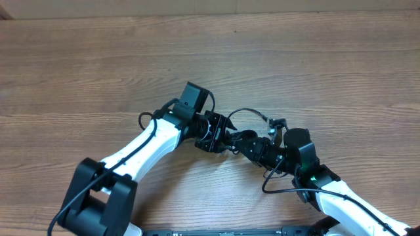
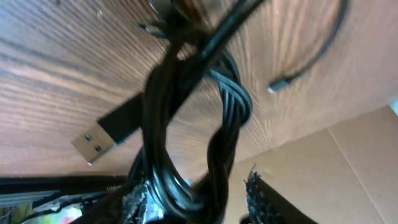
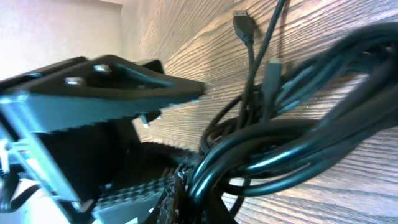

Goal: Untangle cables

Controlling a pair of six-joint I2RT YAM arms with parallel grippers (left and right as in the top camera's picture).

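The cables (image 1: 231, 136) are a tangled black bundle in the middle of the table, between my two grippers. My left gripper (image 1: 222, 134) reaches in from the left. In the left wrist view its jaws (image 2: 196, 183) stand open around the twisted bundle (image 2: 227, 118), which lies against the left finger (image 2: 135, 200) and clear of the right finger (image 2: 260, 194). A USB plug (image 2: 93, 142) and a small plug (image 2: 278, 85) hang above the wood. My right gripper (image 1: 246, 143) is shut on several strands (image 3: 267, 155) at its jaws (image 3: 186, 186). Loose plug ends (image 3: 241, 23) hang beyond.
A thin cable loop (image 1: 249, 111) arcs over the wood behind the grippers. The wooden table (image 1: 98, 59) stretches away on all sides. A tan cardboard-like surface (image 2: 323, 168) borders the wood in the left wrist view. My left gripper's body (image 3: 93, 81) fills the right wrist view's left side.
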